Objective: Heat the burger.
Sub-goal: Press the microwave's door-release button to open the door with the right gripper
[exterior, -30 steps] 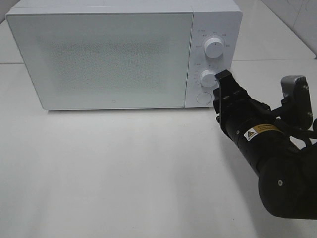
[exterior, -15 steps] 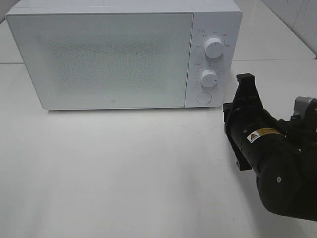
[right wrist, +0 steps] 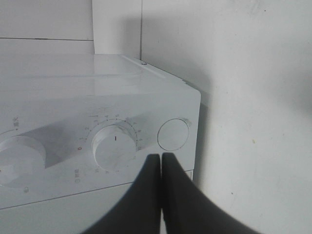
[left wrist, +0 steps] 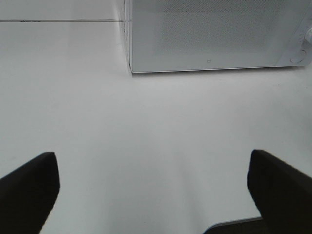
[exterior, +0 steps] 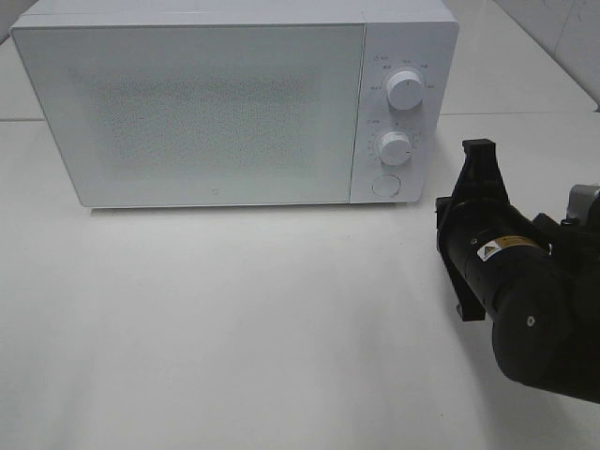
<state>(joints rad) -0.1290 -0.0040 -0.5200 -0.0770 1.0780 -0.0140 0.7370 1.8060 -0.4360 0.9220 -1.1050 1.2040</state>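
**Door Shut, Burger Out of Sight**

From where I stand, the white microwave sits on the desk with its door closed. I cannot see the burger anywhere. It is not on the desk, and the speckled door hides whatever is inside, so I can only guess that it is in there.

The right gripper is clenched on nothing, its two fingers pressed flat together. It hangs just off the control panel, apart from the lower dial and the round button. The left gripper is spread wide and empty, well above bare desk in front of the microwave.

What worries me is that panel. The clenched tips are close enough that a careless swing could nudge the lower dial or press the round button. I take that button for the door release, so pressing it might open the door and stop the heating. I also cannot read whether the lower dial is set far enough, and a short setting would leave the burger cold.
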